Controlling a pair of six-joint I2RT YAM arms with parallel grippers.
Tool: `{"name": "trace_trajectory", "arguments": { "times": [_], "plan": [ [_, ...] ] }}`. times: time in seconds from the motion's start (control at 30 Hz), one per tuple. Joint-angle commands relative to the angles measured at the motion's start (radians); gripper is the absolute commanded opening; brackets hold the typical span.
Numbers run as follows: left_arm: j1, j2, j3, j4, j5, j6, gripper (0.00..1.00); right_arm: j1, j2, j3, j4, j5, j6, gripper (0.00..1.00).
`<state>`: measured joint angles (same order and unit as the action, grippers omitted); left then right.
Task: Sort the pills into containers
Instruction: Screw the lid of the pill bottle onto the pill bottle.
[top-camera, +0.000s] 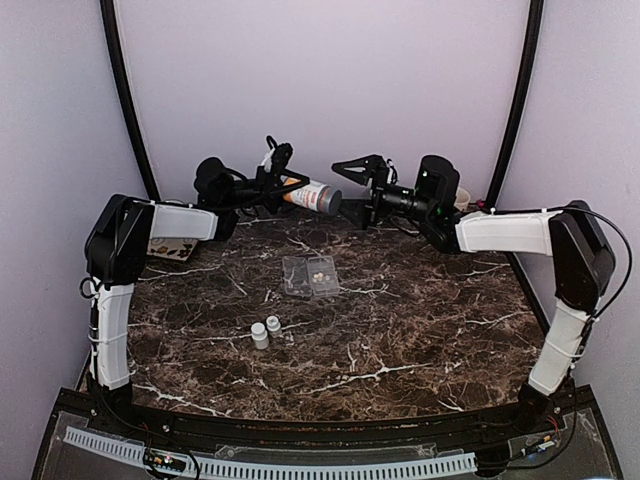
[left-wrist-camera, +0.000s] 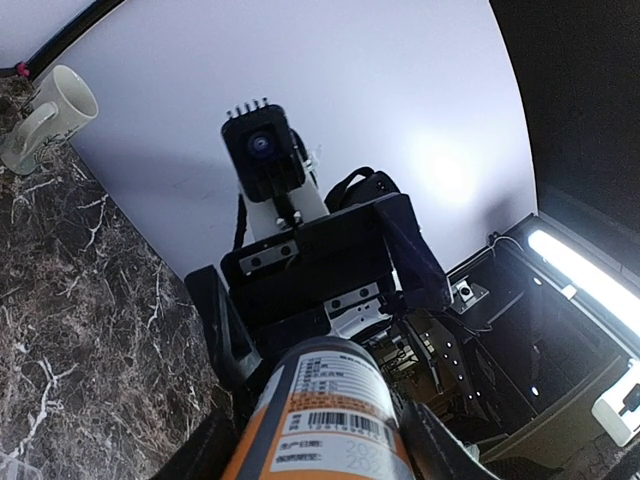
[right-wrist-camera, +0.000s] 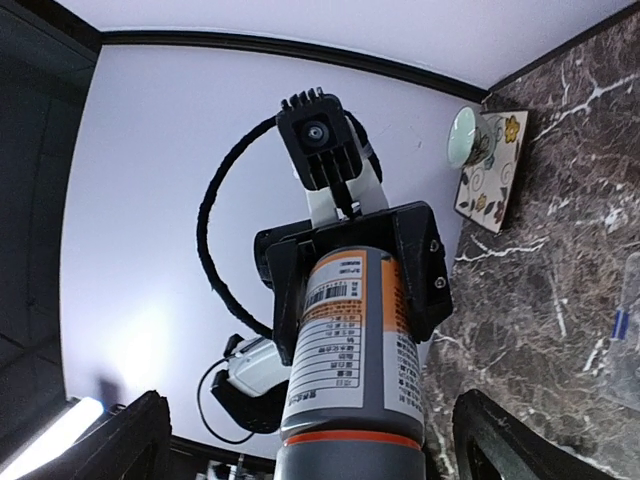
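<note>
Dark marble veined in white is seen as the tabletop, closed in by pale lilac walls. Near its middle a clear pill box (top-camera: 309, 275) is laid flat and open, and a few pale pills (top-camera: 320, 271) are seen in its right half; which compartment they sit in cannot be told. Just in front of it, two small white bottles (top-camera: 266, 331) are stood side by side, apart from the box. Above the far edge an orange bottle (top-camera: 308, 193) with a grey cap (top-camera: 331, 199) is held on its side, off the table, clamped around its body by the left gripper (top-camera: 283, 183). The right gripper (top-camera: 352, 189) is held level with the cap, its jaws spread wide on either side and not touching it. A mug (left-wrist-camera: 50, 112) is stood by the back wall.
</note>
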<state>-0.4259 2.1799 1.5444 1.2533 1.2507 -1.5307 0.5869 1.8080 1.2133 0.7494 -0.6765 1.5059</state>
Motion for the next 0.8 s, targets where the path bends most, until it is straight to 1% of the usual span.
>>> {"name": "trace_trajectory", "arguments": {
  "times": [0.0, 0.17, 0.27, 0.37, 0.43, 0.57, 0.77],
  "plan": [
    [-0.004, -0.041, 0.007, 0.055, 0.002, -0.025, 0.0, -0.008, -0.096, 0.066, -0.265, 0.058, -0.397, 0.98],
    [-0.003, -0.04, 0.001, 0.069, -0.008, -0.039, 0.0, 0.008, -0.159, 0.138, -0.587, 0.217, -0.744, 0.97],
    [-0.003, -0.039, 0.001, 0.072, -0.008, -0.044, 0.0, 0.041, -0.194, 0.163, -0.709, 0.354, -0.925, 0.96],
    [-0.004, -0.036, 0.001, 0.078, -0.005, -0.053, 0.0, 0.093, -0.206, 0.18, -0.792, 0.497, -1.093, 0.95],
    [-0.004, -0.032, 0.004, 0.085, -0.005, -0.06, 0.0, 0.113, -0.207, 0.184, -0.82, 0.535, -1.158, 0.95],
    [-0.003, -0.026, 0.008, 0.091, 0.0, -0.072, 0.0, 0.149, -0.251, 0.166, -0.822, 0.579, -1.244, 0.95],
    [-0.004, -0.015, 0.017, 0.108, 0.003, -0.09, 0.0, 0.163, -0.255, 0.164, -0.837, 0.585, -1.302, 0.95]
  ]
}}
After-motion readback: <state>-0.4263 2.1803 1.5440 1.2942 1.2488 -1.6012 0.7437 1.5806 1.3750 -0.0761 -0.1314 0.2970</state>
